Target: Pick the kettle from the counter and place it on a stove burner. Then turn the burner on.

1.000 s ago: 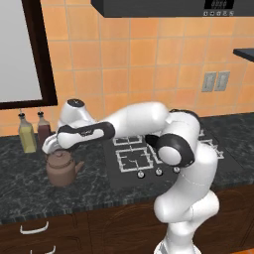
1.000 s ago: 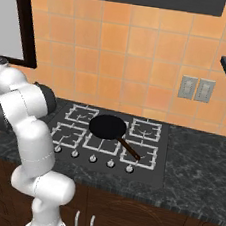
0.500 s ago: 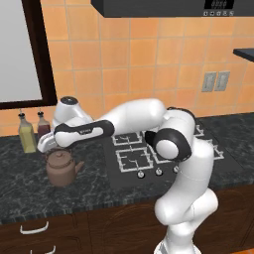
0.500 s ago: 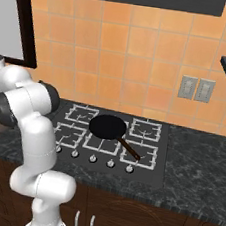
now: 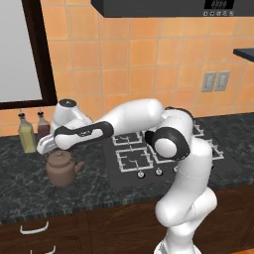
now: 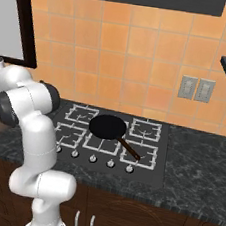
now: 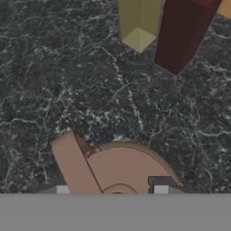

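I'm holding gripper [image 5: 49, 148] over kettle [image 5: 61, 168], which is sitting on counter [image 5: 30, 183] w/ yellow bottle [image 5: 26, 138] and red bottle [image 5: 43, 126] behind. Can't tell whether jaws are pinching handle.

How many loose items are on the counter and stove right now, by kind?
Kettle: 1, brown kettle under the gripper
Bottles: 2, yellow bottle and dark red bottle
Frying pan: 1, black frying pan on the stove
Total: 4

A brown kettle [image 5: 62, 168] sits on black, grey-marbled counter [image 5: 30, 191] near yellow [image 5: 27, 138] and dark red bottles [image 5: 43, 129].
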